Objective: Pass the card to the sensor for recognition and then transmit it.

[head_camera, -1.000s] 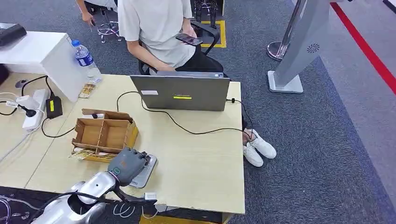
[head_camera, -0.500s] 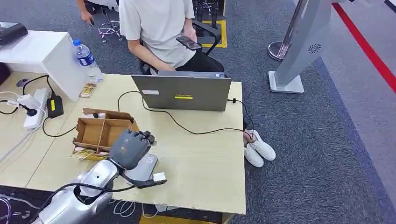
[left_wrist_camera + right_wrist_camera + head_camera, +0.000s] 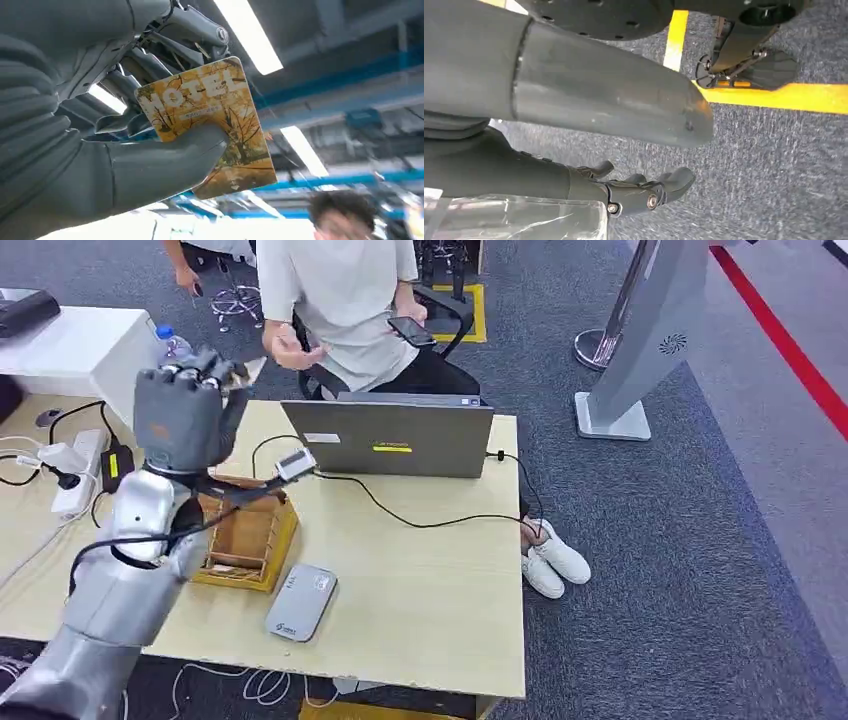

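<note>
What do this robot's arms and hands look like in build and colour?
The left arm is silver with rounded segments, a black cable running alongside. The left hand has a grey ribbed cover, thick grey thumb and darker metal fingers. The right hand shows the same grey thumb and dark fingers.

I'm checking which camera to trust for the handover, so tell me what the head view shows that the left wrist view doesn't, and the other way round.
Head view alone: the table, the grey sensor lying flat on it, the cardboard box, the laptop, and a seated person's hand reaching toward the robot.

Left wrist view alone: the card's printed face, orange with the word HOTEL, pinched between the thumb and the fingers, with ceiling lights behind.

Both: the left hand, raised above the table, well away from the sensor, and the person beyond it.
</note>
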Controlling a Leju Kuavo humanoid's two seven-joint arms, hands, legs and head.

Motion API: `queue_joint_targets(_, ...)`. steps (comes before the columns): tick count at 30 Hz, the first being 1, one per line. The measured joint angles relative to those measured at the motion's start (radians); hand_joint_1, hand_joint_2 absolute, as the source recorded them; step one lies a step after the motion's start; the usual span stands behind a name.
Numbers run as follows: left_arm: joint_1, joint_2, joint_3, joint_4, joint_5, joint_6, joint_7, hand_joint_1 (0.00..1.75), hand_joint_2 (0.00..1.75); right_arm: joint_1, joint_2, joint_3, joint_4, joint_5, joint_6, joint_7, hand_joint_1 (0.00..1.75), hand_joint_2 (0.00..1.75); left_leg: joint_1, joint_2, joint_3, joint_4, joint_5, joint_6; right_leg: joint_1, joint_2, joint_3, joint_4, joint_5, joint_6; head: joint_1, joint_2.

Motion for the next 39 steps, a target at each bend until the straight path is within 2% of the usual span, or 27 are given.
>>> queue_joint_targets(3,-0.089,-0.007,0.039,0.095,-0.007,0.005,-0.012,1.75,1.75,-0.01,0.004,0.005,0.0,0.006,0.002,0.006,0.0,0.0,0.0,0.0,0.001,0.0,0.001,-0.001,0.0,0.001,0.0,0.0,0.002,0.0,-0.001,0.0)
queue_joint_targets(7,-0.192,-0.029,0.058,0.245,0.003,-0.029,-0.002,1.75,1.75,-0.016,0.006,0.009,0.0,0.011,0.003,0.011,0.0,0.0,0.0,0.0,0.0,0.0,0.001,-0.001,0.0,0.0,0.0,0.0,0.002,0.0,0.0,0.0)
queue_joint_targets(11,-0.241,-0.046,0.065,0.355,0.03,-0.028,-0.016,1.75,1.75,-0.018,0.01,0.01,-0.001,0.013,0.002,0.013,0.0,0.0,0.0,0.0,0.0,0.0,0.001,-0.001,0.0,0.001,0.0,0.0,0.002,0.0,0.0,0.0)
queue_joint_targets(14,-0.251,-0.051,0.069,0.398,0.046,-0.027,-0.024,1.75,1.75,-0.017,0.012,0.01,0.0,0.013,0.001,0.014,0.0,0.0,0.0,0.0,0.0,0.0,0.001,-0.001,0.0,0.001,-0.001,0.0,0.002,0.0,0.0,0.0)
queue_joint_targets(15,-0.253,-0.051,0.07,0.407,0.05,-0.027,-0.025,0.0,1.75,-0.018,0.013,0.01,-0.001,0.013,0.001,0.014,0.0,1.75,0.0,0.0,0.0,0.0,0.001,-0.001,0.0,0.001,-0.001,0.0,0.002,0.0,0.0,0.0)
queue_joint_targets(22,-0.253,-0.051,0.074,0.432,0.077,-0.057,-0.032,0.0,1.75,-0.017,0.013,0.01,0.0,0.013,-0.001,0.011,0.0,1.75,0.0,0.0,0.0,0.0,0.001,-0.001,0.0,0.001,-0.001,0.0,0.002,0.0,0.0,0.0)
queue_joint_targets(34,-0.249,-0.051,0.079,0.448,0.092,-0.061,-0.032,0.0,1.75,-0.015,0.013,0.01,0.0,0.01,-0.004,0.009,0.0,1.75,0.0,0.0,0.0,0.0,0.001,-0.001,0.0,0.001,-0.001,0.0,0.002,0.0,0.0,0.0)
queue_joint_targets(37,-0.234,-0.051,0.079,0.443,0.12,-0.083,-0.045,0.0,1.75,-0.013,0.013,0.006,0.0,0.002,-0.006,0.003,0.0,1.75,0.0,0.0,0.0,0.0,0.001,-0.001,0.0,0.001,-0.001,0.0,0.002,0.0,0.0,0.0)
queue_joint_targets(39,-0.186,-0.046,0.079,0.386,0.149,-0.13,-0.053,0.0,1.75,-0.008,0.013,-0.003,0.0,-0.007,-0.011,-0.005,0.0,1.75,-0.001,0.001,0.0,0.0,0.001,-0.001,0.0,0.002,-0.001,0.0,0.002,0.0,0.0,0.0)
